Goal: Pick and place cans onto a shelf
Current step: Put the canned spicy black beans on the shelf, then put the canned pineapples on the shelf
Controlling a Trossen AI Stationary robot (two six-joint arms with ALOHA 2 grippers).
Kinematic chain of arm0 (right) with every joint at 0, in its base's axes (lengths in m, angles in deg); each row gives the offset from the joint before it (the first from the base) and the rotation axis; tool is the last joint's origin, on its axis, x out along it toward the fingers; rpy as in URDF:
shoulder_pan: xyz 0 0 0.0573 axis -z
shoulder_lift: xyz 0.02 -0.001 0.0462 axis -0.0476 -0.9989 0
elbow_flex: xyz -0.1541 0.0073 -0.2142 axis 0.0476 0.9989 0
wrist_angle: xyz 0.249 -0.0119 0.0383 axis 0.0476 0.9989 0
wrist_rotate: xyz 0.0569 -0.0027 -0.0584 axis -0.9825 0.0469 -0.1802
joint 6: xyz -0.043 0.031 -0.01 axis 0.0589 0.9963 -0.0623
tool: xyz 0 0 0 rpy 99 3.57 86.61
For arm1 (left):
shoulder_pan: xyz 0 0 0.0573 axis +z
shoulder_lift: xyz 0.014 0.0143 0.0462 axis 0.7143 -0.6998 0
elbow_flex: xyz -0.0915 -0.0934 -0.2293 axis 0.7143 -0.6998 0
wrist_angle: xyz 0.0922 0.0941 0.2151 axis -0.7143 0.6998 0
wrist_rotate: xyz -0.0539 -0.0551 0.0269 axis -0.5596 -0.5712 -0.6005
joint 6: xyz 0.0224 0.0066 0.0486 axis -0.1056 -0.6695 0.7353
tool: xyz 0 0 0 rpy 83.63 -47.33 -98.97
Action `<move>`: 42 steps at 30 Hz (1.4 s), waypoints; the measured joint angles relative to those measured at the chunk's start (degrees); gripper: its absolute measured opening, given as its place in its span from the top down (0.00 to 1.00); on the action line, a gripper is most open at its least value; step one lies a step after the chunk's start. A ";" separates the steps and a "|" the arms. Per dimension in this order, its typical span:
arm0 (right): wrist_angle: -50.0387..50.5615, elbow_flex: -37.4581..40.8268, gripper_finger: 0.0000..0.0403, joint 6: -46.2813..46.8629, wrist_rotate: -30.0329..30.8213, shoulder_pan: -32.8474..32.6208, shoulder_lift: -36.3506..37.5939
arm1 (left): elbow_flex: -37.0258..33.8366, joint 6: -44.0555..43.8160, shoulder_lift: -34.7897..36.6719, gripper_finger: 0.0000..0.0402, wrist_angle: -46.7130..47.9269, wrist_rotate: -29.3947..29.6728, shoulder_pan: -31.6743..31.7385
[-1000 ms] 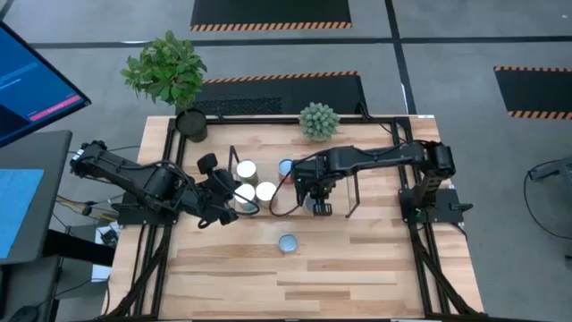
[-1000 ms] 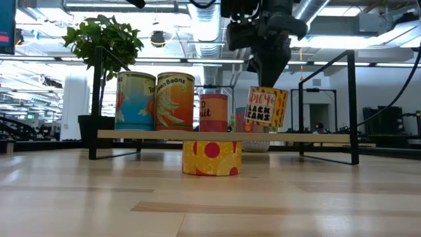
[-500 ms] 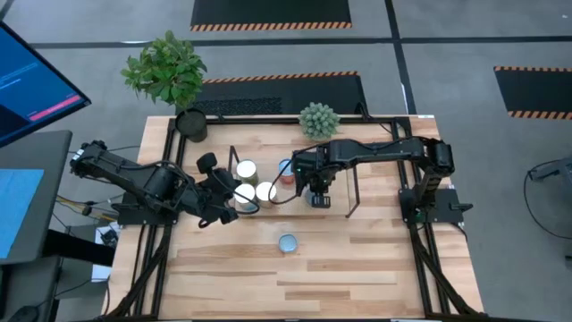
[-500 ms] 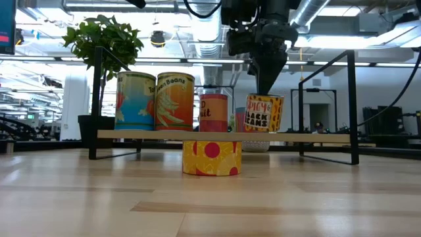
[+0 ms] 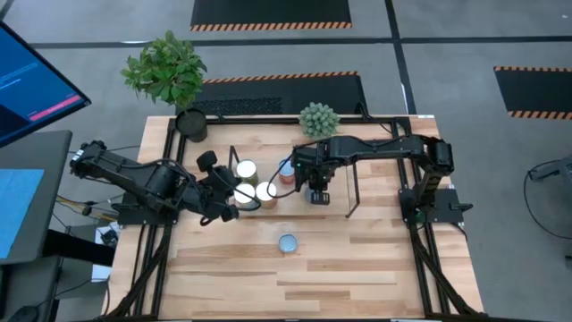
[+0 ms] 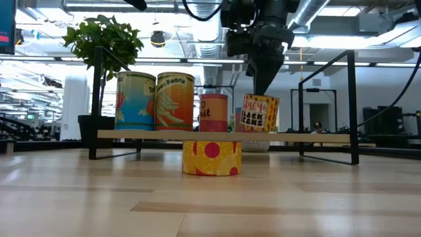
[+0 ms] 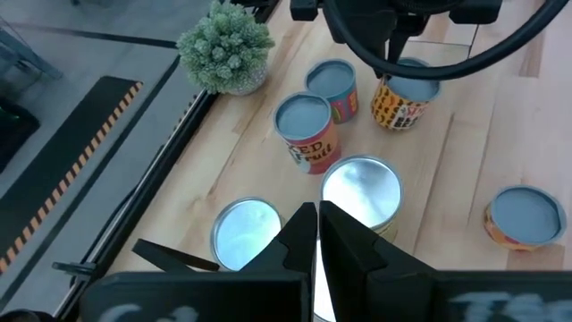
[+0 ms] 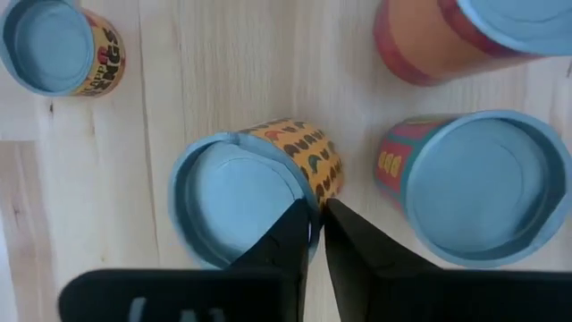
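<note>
Can upright on shelf | right end effector directly above, fingers slightly parted astride its rim

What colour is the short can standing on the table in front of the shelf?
Yellow with red dots, clearest in the low view.

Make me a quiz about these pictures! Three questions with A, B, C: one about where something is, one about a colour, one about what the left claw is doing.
1. Where is the dotted can?
A. on the table, in front of the shelf
B. on top of the shelf
C. in a pot

2. What colour is its side?
A. black
B. yellow with red spots
C. purple

3. The left claw is:
A. wide open
B. holding a can
C. shut and empty

Answers:
1 A, it stands on the planks, below the shelf board.
2 B, the low view shows its label.
3 C, its fingers meet with nothing between them.
</note>
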 joint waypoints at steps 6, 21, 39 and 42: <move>-0.16 -0.02 0.79 0.09 0.03 0.00 0.00 | 0.00 0.02 0.00 0.98 0.02 0.00 0.00; -0.09 -0.07 0.75 2.69 4.38 -1.12 1.98 | -0.02 0.28 0.00 0.98 0.42 0.00 -0.02; -1.37 -3.00 0.75 15.96 32.31 -9.07 20.64 | -0.02 14.94 -0.15 0.98 -16.23 -7.28 4.93; -0.33 -3.04 0.75 21.05 32.32 -10.47 26.03 | -0.02 23.65 -2.17 0.98 -27.75 -17.23 8.73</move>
